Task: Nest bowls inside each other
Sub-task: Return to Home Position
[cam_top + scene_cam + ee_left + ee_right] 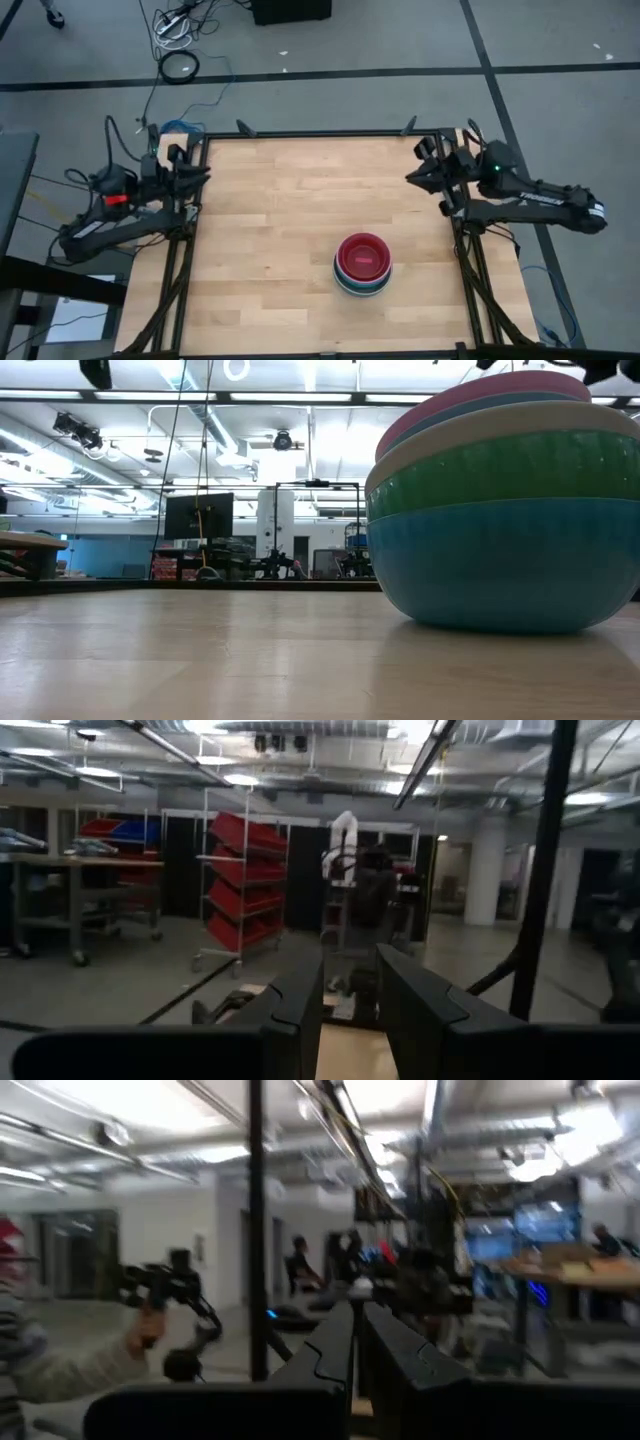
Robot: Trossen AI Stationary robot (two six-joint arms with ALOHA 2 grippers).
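Note:
The bowls stand nested in one stack [362, 264] on the wooden table, right of its middle and toward the near edge. A red bowl [362, 256] lies innermost. In the low view the stack [500, 550] rests on its blue bottom bowl, with green, white-grey, teal and pink rims above. My left gripper [205, 176] hovers at the table's far left edge; its fingers [300, 1005] stand apart with nothing between them. My right gripper [410, 177] hovers at the far right edge, its fingers [335, 1345] shut on nothing. Both are far from the stack.
Bare wood [270, 220] spreads around the stack. A dark frame [320, 133] runs along the table's edges. Cables [180, 65] lie on the floor beyond the far edge. A person's hand [150, 1325] shows in the room in the right wrist view.

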